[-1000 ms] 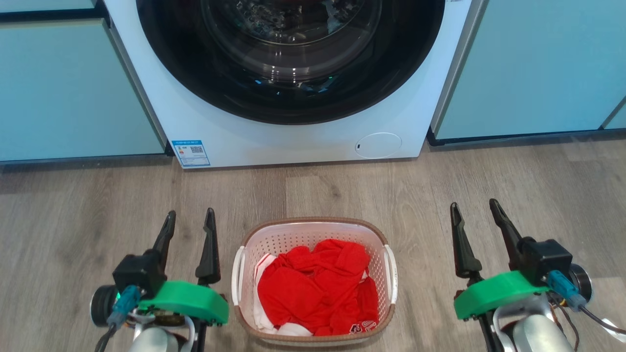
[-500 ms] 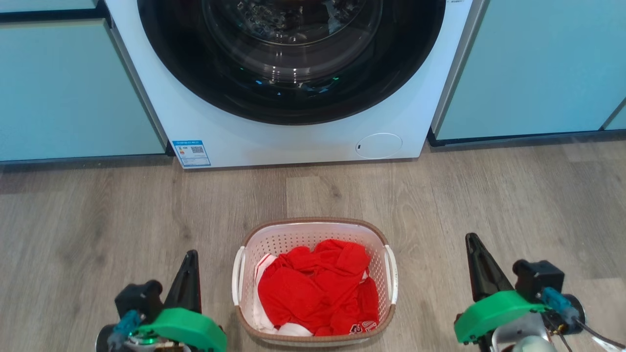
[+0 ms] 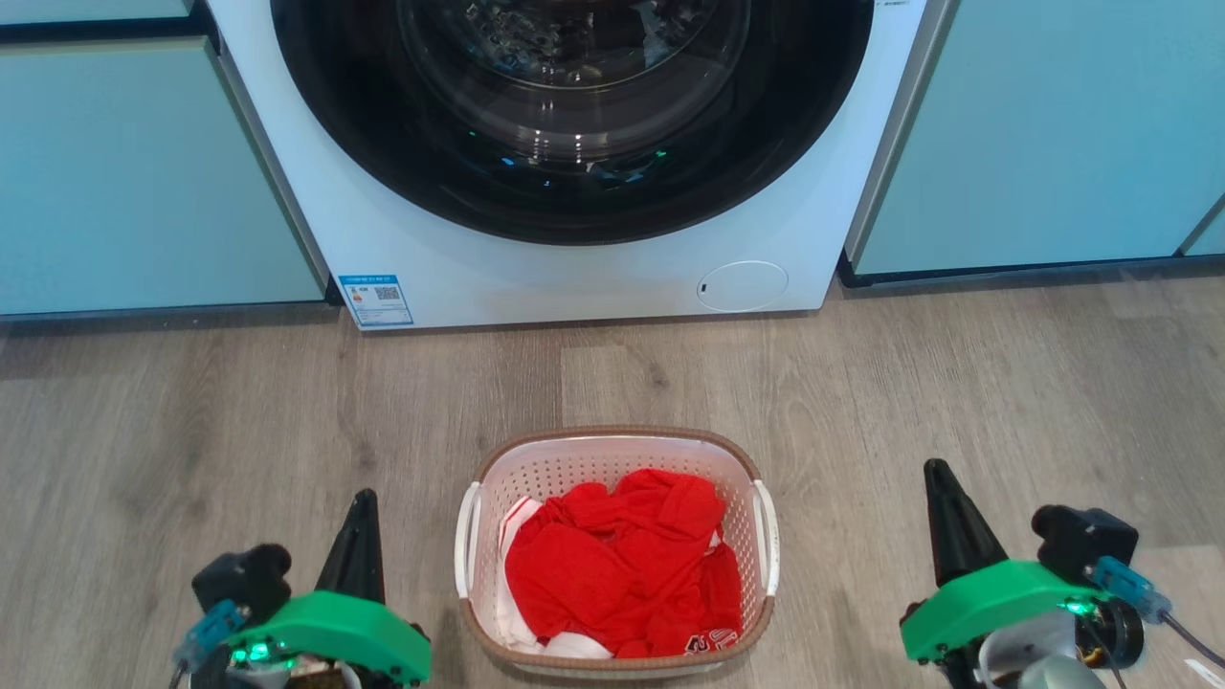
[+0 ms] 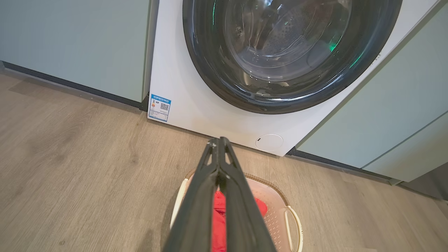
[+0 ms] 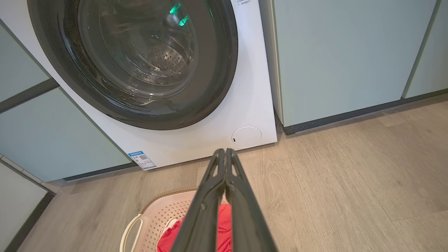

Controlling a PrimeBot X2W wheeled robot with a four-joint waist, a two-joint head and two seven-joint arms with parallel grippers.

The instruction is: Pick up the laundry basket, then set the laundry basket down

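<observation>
Head view, bottom centre: I see the white perforated brown-rimmed plastic laundry basket (image 3: 612, 433) between my left gripper (image 3: 362, 500) and right gripper (image 3: 936, 471), both closed, neither touching it.

The left gripper (image 3: 361, 512) and right gripper (image 3: 945, 483) each have long, dark, tapering fingers (image 3: 356, 555), a bright green curved shell (image 3: 330, 636), a black block (image 3: 239, 579) and a blue plug (image 3: 206, 627). A dark cable (image 3: 1191, 639) leaves the right plug.
</observation>
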